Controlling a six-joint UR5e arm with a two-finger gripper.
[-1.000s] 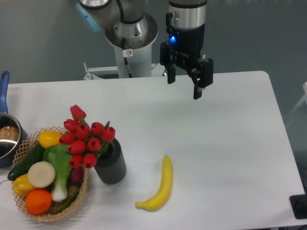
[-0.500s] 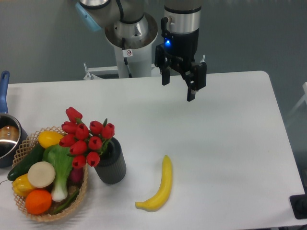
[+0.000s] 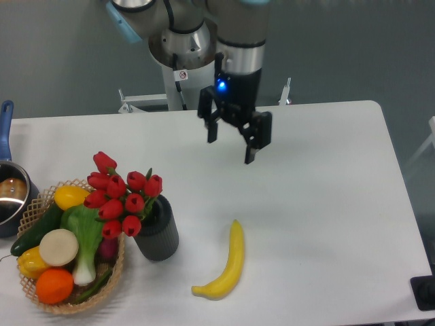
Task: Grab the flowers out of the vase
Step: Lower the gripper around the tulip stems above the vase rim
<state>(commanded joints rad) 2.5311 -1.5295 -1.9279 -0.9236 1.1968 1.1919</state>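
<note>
A bunch of red tulip flowers point(image 3: 122, 195) leans to the left out of the vase point(image 3: 158, 233), a short dark ribbed cylinder standing near the table's front left. My gripper point(image 3: 230, 150) hangs above the table behind and to the right of the vase, well apart from the flowers. Its two dark fingers point(image 3: 249, 151) are spread and hold nothing, so it is open.
A woven basket point(image 3: 41, 299) of fruit and vegetables stands just left of the vase. A yellow banana point(image 3: 227, 263) lies to the right of the vase. A pot point(image 3: 10, 193) with a blue handle sits at the left edge. The arm's base point(image 3: 183, 51) stands behind the table.
The gripper has moved left and down toward the table's middle, closer to the vase. It stays open. The flowers shifted slightly between the earliest frame and now.
</note>
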